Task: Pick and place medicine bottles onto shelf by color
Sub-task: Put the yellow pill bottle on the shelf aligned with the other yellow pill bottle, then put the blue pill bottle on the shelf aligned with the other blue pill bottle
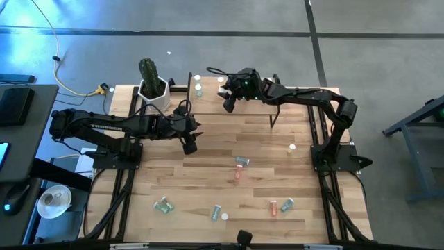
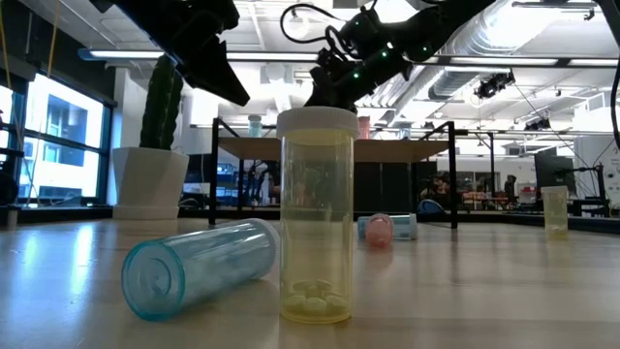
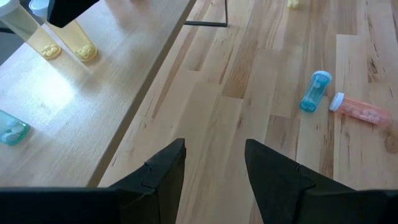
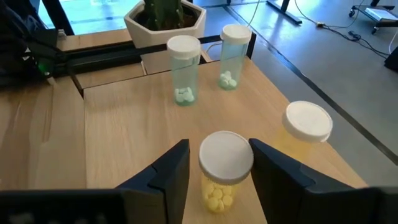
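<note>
Over the shelf [image 1: 236, 104], the right gripper [image 4: 214, 165] stood with fingers parted around, not clamping, an upright yellow bottle [image 4: 224, 171]. The left gripper [image 3: 214, 168] hovered open nearby.

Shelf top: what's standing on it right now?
On the shelf: two green bottles near the cactus pot, two yellow bottles, one between the right claw fingers. The claw covers the rest.
</note>
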You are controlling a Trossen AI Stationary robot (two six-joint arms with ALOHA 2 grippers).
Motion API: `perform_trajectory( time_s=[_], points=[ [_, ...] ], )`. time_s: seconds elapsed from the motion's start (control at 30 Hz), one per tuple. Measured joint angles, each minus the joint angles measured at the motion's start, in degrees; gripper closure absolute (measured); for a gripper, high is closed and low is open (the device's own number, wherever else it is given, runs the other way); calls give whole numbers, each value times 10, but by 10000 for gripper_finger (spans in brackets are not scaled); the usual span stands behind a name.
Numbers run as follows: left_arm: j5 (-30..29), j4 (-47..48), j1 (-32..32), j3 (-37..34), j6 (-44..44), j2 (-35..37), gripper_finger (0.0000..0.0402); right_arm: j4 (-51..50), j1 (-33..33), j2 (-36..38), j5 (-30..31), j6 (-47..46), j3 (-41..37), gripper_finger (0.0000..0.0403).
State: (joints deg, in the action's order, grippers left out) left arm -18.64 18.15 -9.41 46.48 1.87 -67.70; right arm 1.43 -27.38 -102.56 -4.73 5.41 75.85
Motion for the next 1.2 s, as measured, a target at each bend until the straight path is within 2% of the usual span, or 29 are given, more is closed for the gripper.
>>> perform_trajectory(
  time_s=[0.2, 0.43, 0.7, 1.03, 1.2],
  points=[
    [0, 0, 0, 0, 3, 0, 245, -10, 0, 0, 0, 9, 22, 247],
    [0, 23, 0, 0, 17, 0, 245, -123, 0, 0, 0, 17, 92, 247],
    [3, 83, 0, 0, 80, 0, 245, -262, 0, 1, 0, 42, 188, 247],
    [81, 86, 4, 0, 168, 0, 245, -405, 4, 2, -3, 67, 288, 247],
    [85, 86, 27, 0, 241, 0, 245, -472, 13, 2, -4, 67, 333, 247]
  ],
)
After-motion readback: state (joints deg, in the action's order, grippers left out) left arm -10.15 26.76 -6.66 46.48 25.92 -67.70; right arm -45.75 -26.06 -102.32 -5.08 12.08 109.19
